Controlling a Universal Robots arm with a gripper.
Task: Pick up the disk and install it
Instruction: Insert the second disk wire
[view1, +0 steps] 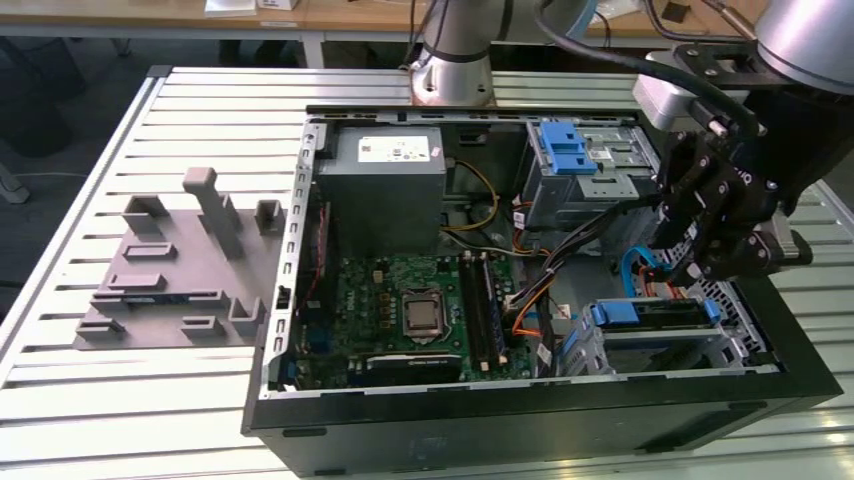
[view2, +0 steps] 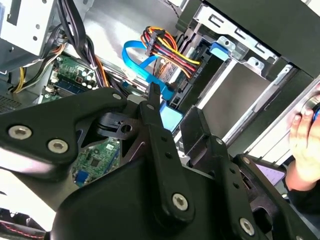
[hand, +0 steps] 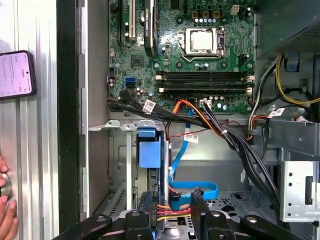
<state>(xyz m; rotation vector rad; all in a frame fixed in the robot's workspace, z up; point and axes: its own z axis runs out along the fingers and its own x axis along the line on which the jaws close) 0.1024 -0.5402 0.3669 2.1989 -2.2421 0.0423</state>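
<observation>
The disk (view1: 647, 315), silver with a blue plastic bracket, sits in the lower drive cage (view1: 727, 345) at the exterior view's right end of the open computer case. The first wrist view shows it edge-on, its blue bracket tab (hand: 150, 152) inside the cage. My gripper (view1: 687, 272) hangs just above that cage. In the first wrist view its black fingers (hand: 145, 210) stand apart beyond the disk's near end, where red-yellow power wires (hand: 172, 210) and a blue data cable (hand: 200, 189) lie. In the second wrist view the bracket shows between my gripper's fingers.
The case holds a grey power supply box (view1: 387, 190), a green motherboard (view1: 400, 310) and a second blue-latched cage (view1: 587, 160). Cable bundles (hand: 235, 140) cross beside the cage. A grey fixture plate (view1: 174, 270) lies on the table. A person's hand (view2: 305, 145) and a phone (hand: 15, 75) are beside the case.
</observation>
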